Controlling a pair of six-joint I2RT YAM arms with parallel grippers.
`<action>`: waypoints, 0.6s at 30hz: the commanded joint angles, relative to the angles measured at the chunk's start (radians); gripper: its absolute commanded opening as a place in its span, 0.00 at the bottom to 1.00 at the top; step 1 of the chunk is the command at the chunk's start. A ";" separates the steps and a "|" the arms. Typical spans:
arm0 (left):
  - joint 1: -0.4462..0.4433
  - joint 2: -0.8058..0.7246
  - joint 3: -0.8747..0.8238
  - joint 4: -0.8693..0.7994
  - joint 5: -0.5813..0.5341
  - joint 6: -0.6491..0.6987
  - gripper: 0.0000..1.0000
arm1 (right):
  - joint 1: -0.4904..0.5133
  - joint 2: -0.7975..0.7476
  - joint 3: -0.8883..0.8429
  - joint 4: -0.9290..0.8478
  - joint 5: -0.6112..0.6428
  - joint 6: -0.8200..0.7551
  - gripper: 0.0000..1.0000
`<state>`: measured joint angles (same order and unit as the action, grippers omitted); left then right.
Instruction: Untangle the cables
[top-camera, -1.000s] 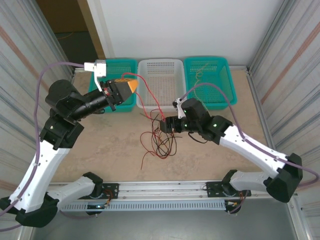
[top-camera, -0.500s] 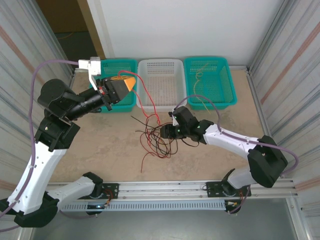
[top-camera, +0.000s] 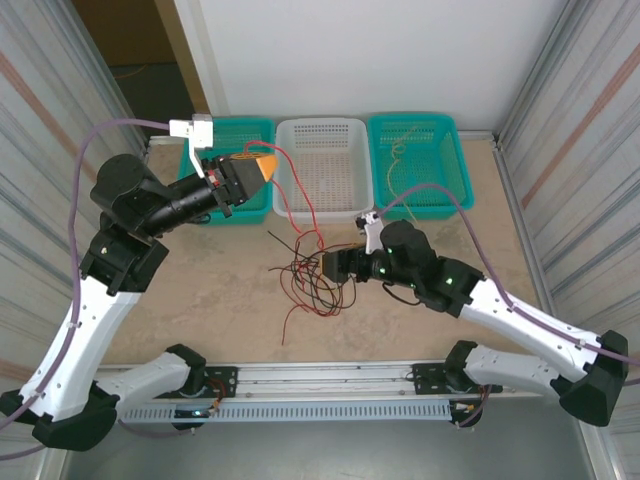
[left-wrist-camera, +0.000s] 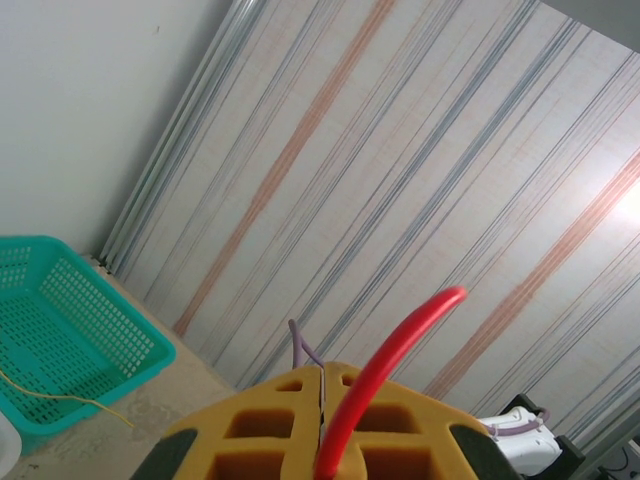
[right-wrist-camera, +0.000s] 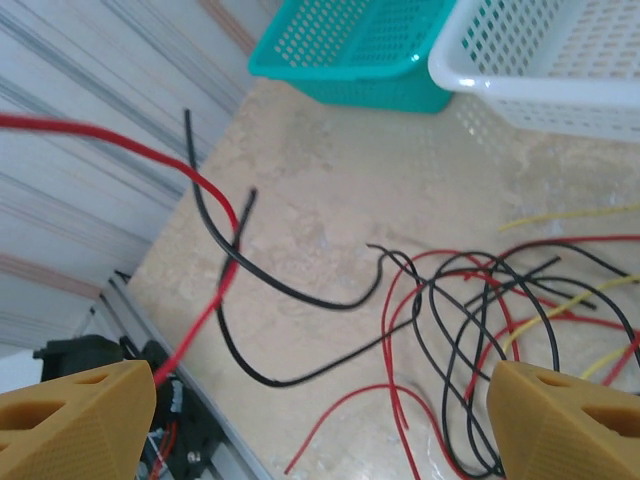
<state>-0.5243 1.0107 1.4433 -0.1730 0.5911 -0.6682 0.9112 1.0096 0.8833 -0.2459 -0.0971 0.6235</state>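
Left gripper (left-wrist-camera: 322, 388): jaws clamped on a red cable (left-wrist-camera: 385, 345), held up over the left teal basket (top-camera: 245, 125). That strand runs down into the cables (top-camera: 315, 275), a red, black and yellow tangle on the table (top-camera: 200, 290) in front of the white basket (top-camera: 320, 123). Right gripper (right-wrist-camera: 320, 378): jaws spread wide, well above the tangle's right edge; one yellow strand (top-camera: 398, 150) lies in the right teal basket (top-camera: 455, 170).

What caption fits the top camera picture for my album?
Left gripper holds a red cable up from the tangled cables, with the right gripper open beside them.
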 joint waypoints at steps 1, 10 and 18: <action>-0.003 0.001 0.006 0.055 0.007 -0.021 0.00 | 0.019 0.082 0.069 0.073 -0.037 -0.049 0.84; -0.002 0.028 0.048 0.032 0.003 -0.017 0.00 | 0.029 0.321 0.083 0.196 -0.051 -0.025 0.64; 0.013 0.075 0.141 -0.037 -0.033 0.008 0.00 | 0.031 0.446 -0.096 0.350 -0.079 0.123 0.30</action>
<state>-0.5228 1.0832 1.5299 -0.2024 0.5781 -0.6765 0.9367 1.4235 0.8310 0.0284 -0.1566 0.6746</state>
